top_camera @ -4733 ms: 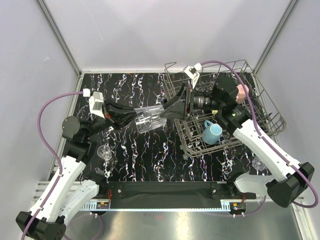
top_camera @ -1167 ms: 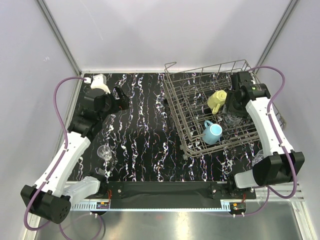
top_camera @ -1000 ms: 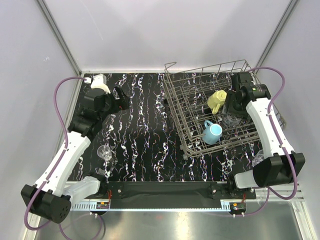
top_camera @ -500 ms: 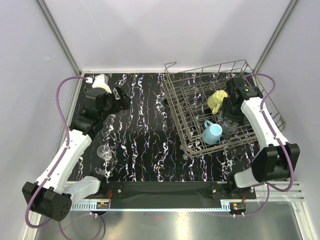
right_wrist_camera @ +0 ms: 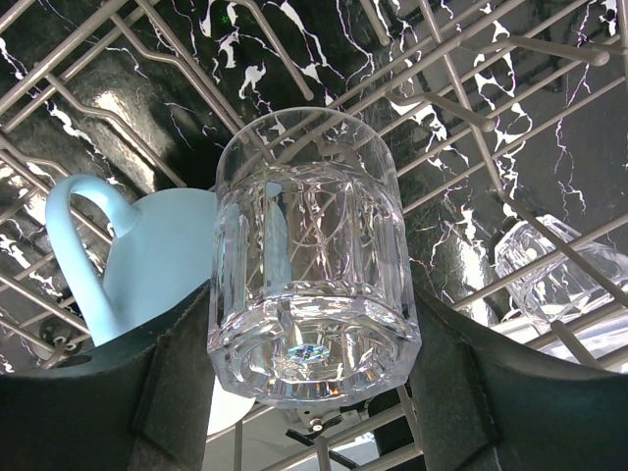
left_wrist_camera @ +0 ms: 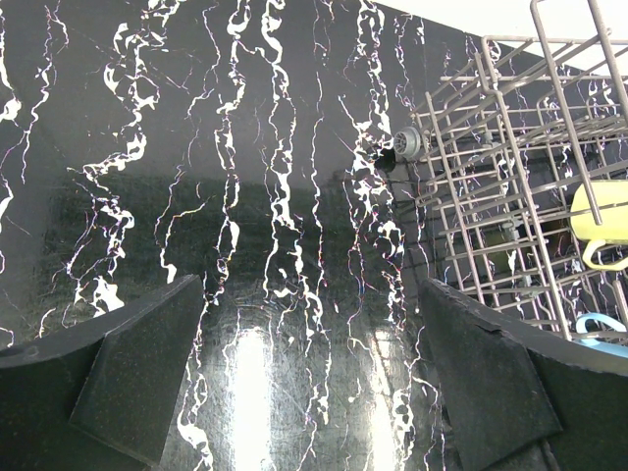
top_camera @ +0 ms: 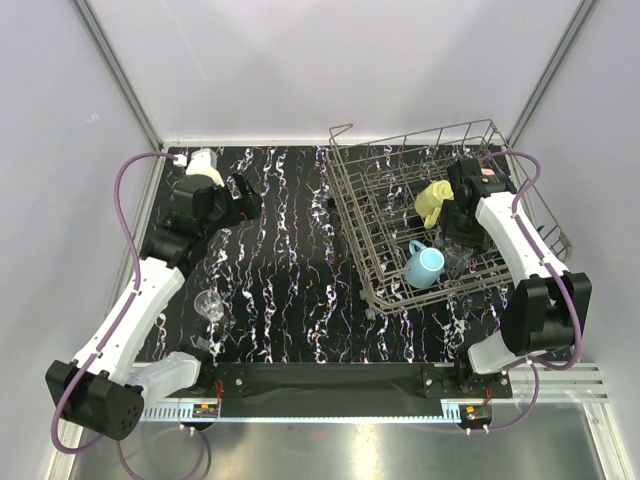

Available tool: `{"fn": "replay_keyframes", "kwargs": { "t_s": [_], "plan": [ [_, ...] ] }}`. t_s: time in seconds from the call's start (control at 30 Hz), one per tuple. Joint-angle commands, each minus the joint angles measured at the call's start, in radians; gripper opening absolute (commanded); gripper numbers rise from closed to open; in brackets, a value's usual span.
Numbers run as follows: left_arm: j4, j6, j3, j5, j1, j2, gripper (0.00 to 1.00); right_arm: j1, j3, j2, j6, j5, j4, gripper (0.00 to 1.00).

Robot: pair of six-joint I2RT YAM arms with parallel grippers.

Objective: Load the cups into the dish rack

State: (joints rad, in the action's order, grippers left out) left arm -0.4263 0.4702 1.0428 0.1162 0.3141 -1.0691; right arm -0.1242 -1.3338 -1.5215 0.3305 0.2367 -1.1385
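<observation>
The grey wire dish rack point(top_camera: 352, 215) stands at the right of the table. A yellow mug point(top_camera: 433, 200) and a light blue mug point(top_camera: 425, 265) lie in it. My right gripper point(top_camera: 455, 238) reaches down into the rack and is opening around a clear glass point(right_wrist_camera: 309, 255), its fingers point(right_wrist_camera: 186, 392) on both sides of the thick base. The glass hangs mouth down over the rack wires point(right_wrist_camera: 471, 118), right beside the blue mug point(right_wrist_camera: 147, 255). My left gripper point(top_camera: 240, 195) hovers open and empty over the far left of the table, fingers point(left_wrist_camera: 137, 383) wide apart.
A stemmed clear glass point(top_camera: 210, 303) stands on the table near the left arm. Another clear glass point(top_camera: 517, 322) sits outside the rack at the near right, also seen through the wires as a glass point(right_wrist_camera: 549, 265). The left wrist view shows the rack's corner point(left_wrist_camera: 510, 196).
My right gripper has moved far to the right and down into the rack, carrying the clear glass closer to the blue mug. The left arm has also moved.
</observation>
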Motion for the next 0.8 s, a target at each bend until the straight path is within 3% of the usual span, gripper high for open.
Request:
{"fn": "replay_keyframes", "kwargs": {
  "t_s": [0.0,0.07,0.1,0.17,0.57,0.67,0.7,0.77],
  "plan": [
    [0.031,0.002,0.028,-0.010,-0.006,-0.002,0.99,-0.002,0.001,0.033,-0.013,0.030,0.003,0.72],
    [0.029,0.001,0.031,-0.009,-0.006,-0.002,0.99,-0.002,-0.001,0.040,-0.016,0.039,-0.004,0.83],
    [0.027,0.001,0.031,-0.004,-0.006,-0.002,0.99,0.000,-0.002,0.047,-0.018,0.039,-0.004,0.95],
    [0.029,-0.002,0.028,-0.001,-0.006,0.003,0.99,-0.002,-0.008,0.055,-0.021,0.044,-0.004,1.00],
    [0.037,-0.013,0.019,0.025,0.013,-0.026,0.99,-0.003,-0.002,0.227,-0.074,-0.073,0.045,1.00],
    [0.035,-0.062,0.031,0.042,0.089,-0.035,0.92,-0.002,-0.007,0.280,-0.080,-0.066,0.051,1.00],
    [0.006,-0.073,0.039,0.107,0.144,-0.037,0.91,-0.003,-0.010,0.300,-0.084,-0.074,0.051,1.00],
    [-0.038,-0.058,0.028,0.103,0.157,-0.034,0.90,-0.003,-0.015,0.319,-0.081,-0.115,0.045,1.00]
  ]
}}
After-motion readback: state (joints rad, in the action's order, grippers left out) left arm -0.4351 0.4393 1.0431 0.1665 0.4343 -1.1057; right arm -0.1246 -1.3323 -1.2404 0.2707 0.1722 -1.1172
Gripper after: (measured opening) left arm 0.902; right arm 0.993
